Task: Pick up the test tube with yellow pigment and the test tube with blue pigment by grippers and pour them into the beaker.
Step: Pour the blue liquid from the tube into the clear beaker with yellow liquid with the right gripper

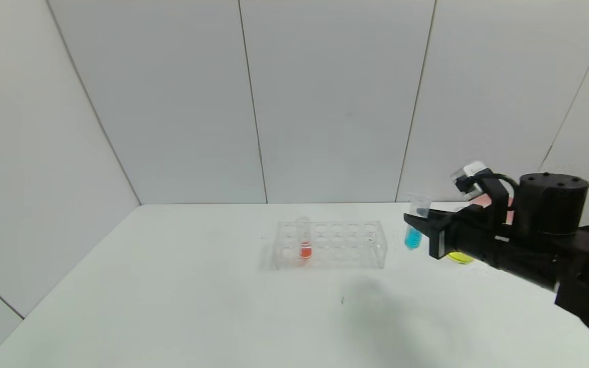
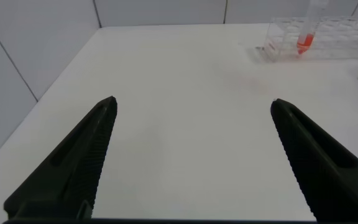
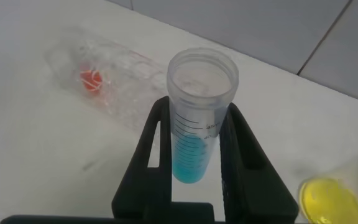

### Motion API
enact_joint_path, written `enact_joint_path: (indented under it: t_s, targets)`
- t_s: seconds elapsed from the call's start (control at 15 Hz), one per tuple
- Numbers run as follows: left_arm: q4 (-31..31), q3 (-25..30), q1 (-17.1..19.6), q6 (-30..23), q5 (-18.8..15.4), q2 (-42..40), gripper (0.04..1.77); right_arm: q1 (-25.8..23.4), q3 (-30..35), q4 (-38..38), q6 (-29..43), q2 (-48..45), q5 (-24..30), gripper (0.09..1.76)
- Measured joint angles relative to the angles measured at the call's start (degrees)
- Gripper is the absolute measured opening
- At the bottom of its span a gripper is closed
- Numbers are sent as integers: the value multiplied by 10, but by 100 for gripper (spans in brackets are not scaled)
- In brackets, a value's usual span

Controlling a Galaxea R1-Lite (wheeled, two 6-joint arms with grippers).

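— What does the right gripper (image 1: 417,225) hold above the white table (image 1: 197,306)?

— Its black fingers (image 3: 238,155) are clamped on the test tube with blue pigment (image 1: 414,225), lifted off the table just to the right of the clear tube rack (image 1: 331,244). The tube stands nearly upright, open mouth up, cyan liquid in its lower part.

— And the beaker (image 3: 344,193)?

— It sits on the table just beside and below the right gripper, mostly hidden behind it in the head view. Yellow liquid (image 1: 460,257) lies in its bottom.

— What remains in the rack?

— One tube with orange-red liquid (image 1: 304,244), upright near the rack's left end.

— Where is the left gripper (image 2: 191,155)?

— Out of the head view. Its own wrist camera shows its two fingers spread wide apart over bare table, holding nothing, with the rack well off.
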Motion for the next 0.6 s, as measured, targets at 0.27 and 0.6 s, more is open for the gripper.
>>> enact_joint_path:
  t_s: [0.27,0.6]
  targets:
    - [0,0,0,0,0,0,176,-161,-28,189,-131,-61,211,51]
    - [0,0,0,0,0,0,176,-269,-164,417,-281,-64,283,51]
